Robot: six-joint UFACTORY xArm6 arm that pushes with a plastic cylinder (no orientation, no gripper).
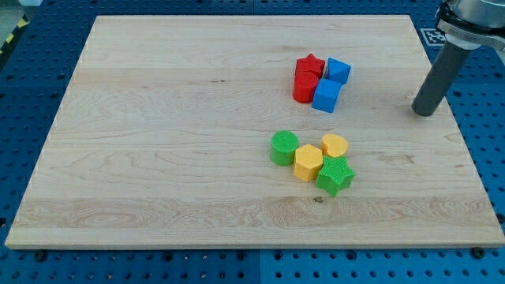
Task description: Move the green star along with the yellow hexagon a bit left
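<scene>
The green star (335, 175) lies right of the board's middle, toward the view's bottom. The yellow hexagon (308, 162) touches its upper left side. A yellow heart-shaped block (334, 146) sits just above the star, and a green cylinder (284, 147) touches the hexagon's left. My tip (424, 113) stands on the board near its right edge, well to the right of and above this cluster, touching no block.
A second cluster sits toward the view's top right: a red star (310, 65), a red cylinder (305, 87), and a blue cube and a blue triangle. The wooden board (173, 142) rests on a blue perforated table.
</scene>
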